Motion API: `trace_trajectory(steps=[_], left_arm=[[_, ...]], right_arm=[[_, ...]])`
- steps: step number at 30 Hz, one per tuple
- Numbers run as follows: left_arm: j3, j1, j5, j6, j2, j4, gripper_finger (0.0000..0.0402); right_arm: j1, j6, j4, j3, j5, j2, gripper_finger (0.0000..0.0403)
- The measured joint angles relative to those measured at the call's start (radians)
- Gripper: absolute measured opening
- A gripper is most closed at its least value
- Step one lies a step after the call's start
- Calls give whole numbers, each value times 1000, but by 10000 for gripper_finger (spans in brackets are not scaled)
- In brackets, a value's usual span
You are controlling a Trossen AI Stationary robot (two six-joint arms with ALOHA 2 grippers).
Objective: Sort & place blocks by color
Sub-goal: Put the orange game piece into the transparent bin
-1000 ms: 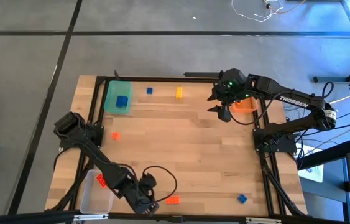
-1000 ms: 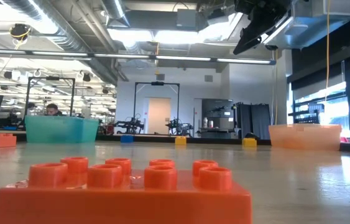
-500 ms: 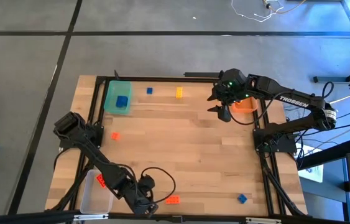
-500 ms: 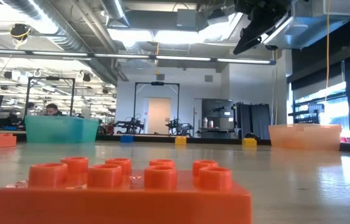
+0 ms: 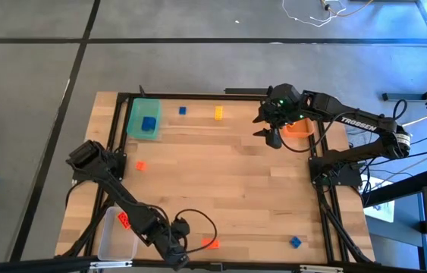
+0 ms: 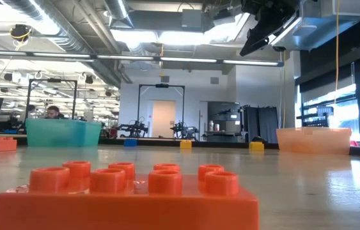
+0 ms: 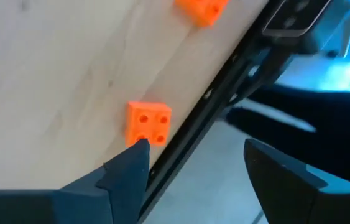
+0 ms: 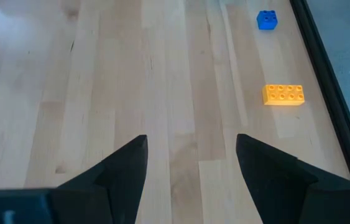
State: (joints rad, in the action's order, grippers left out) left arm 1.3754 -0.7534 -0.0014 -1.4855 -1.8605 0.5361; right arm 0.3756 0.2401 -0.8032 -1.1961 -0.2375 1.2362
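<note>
Left gripper [image 7: 190,165], jaws wide and empty, lines up on the red-orange block [image 7: 148,122] at the tabletop's [image 5: 236,174] near edge, needing descent and closing.

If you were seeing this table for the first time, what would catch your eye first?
Most striking is the red-orange brick filling the low view's foreground, lying at the table's near edge. The left claw hovers open nearby, above another small orange block beside the table's black frame. At the far side, a green tray holds a blue block, and the right claw waits next to the orange tray.
</note>
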Motion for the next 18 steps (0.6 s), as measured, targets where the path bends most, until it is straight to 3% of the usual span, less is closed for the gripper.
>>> trace_trajectory(steps=[18], left_arm=[[-2, 0, 39, 125, -148, -6, 254]], right_arm=[[0, 0, 6, 0, 0, 0, 245]])
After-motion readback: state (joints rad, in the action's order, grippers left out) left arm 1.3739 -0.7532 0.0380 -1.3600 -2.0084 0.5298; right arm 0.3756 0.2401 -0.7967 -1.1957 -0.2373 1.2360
